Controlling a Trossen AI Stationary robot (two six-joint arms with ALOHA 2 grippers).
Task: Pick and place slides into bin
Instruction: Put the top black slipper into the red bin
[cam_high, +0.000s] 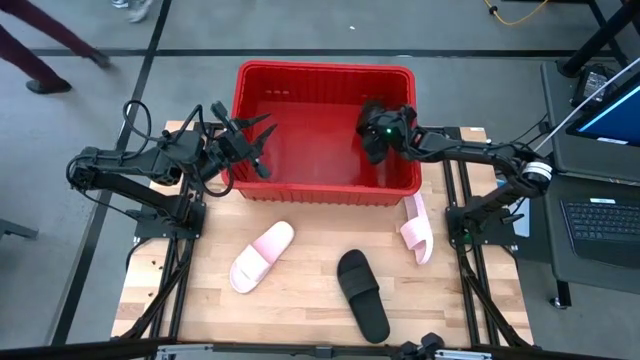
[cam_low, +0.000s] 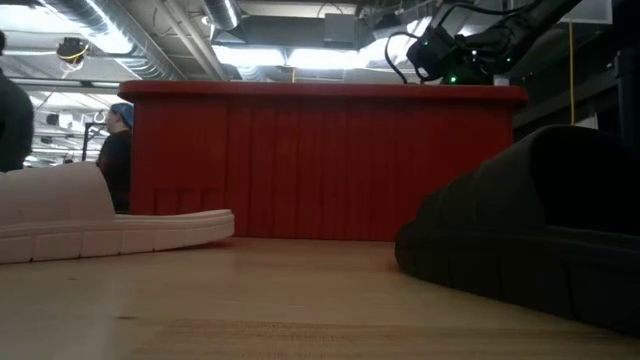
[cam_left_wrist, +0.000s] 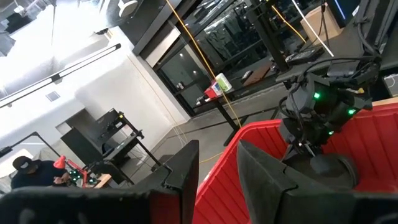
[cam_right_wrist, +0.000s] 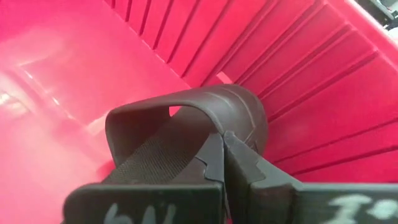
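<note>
Over the bin's (cam_high: 325, 190) right side, a black slide (cam_right_wrist: 186, 124) is being held by its strap in the clamped right gripper (cam_high: 378, 135), ready for dropping. Beside the bin's left wall, the left gripper (cam_high: 250, 145) is being kept parted, empty.

Your right arm reaches from the right side in toward the middle, forearm stretched level and wrist bent downward. Its right pincer (cam_high: 378, 138) points down, fingers (cam_right_wrist: 249, 171) pressed close together on a black slide (cam_right_wrist: 186, 134), clamping its strap. Your left arm sits folded at the left, elbow back, left pincer (cam_high: 255, 140) aimed toward the centre with its fingers (cam_left_wrist: 186, 174) spread apart, holding nothing.
</note>
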